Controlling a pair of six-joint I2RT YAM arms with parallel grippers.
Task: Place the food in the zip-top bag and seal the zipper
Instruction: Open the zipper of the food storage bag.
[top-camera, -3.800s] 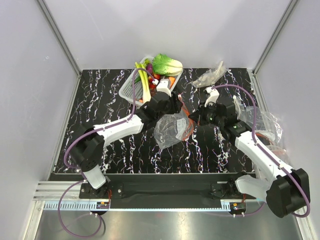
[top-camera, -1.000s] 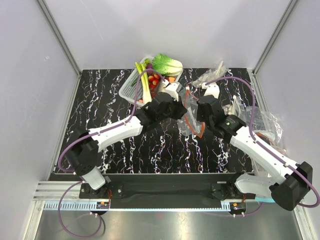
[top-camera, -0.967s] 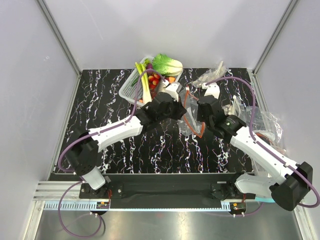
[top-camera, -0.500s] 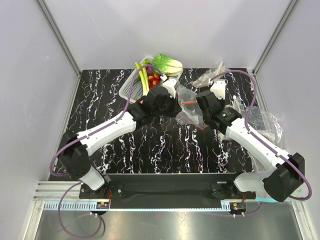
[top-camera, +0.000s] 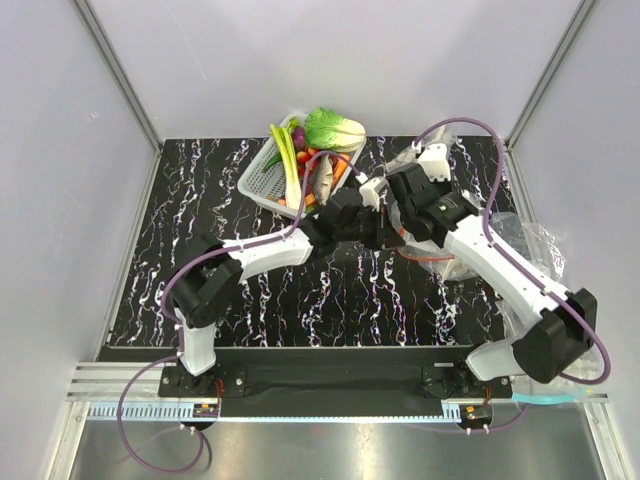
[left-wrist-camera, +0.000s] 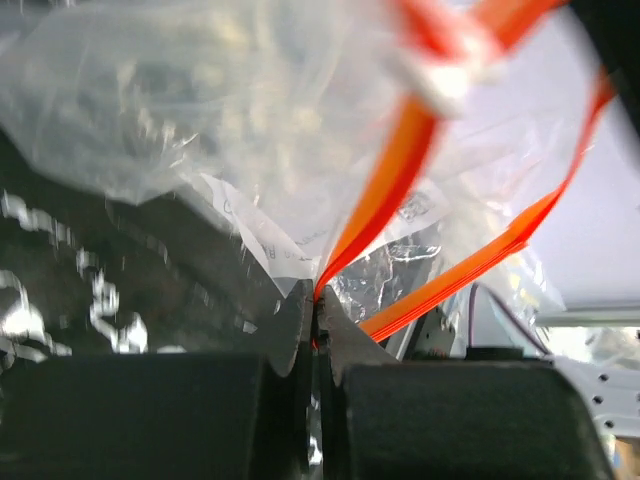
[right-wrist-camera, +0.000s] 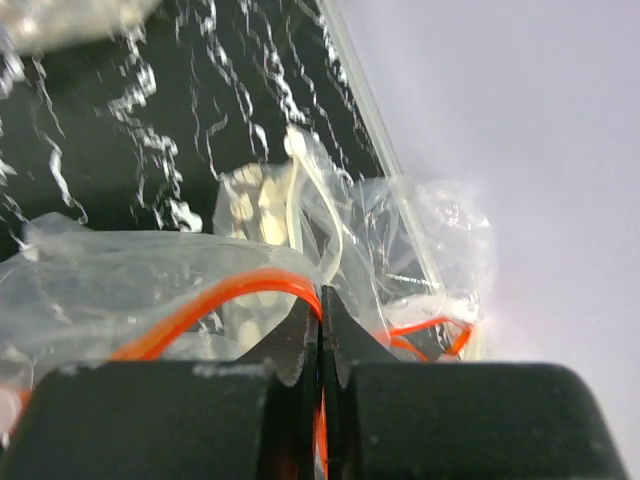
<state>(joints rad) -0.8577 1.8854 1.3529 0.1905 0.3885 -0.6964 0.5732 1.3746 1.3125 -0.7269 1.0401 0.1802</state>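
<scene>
Left hand and right hand each pinch shut on the zipper of the bag, right of centre in the top view, food waiting in the basket at upper centre; uneven pulling could slip the strip free or tear the film.

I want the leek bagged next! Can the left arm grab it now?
Probably not yet: the left gripper is shut on the zipper, though the leek lies nearby in the basket.
</scene>
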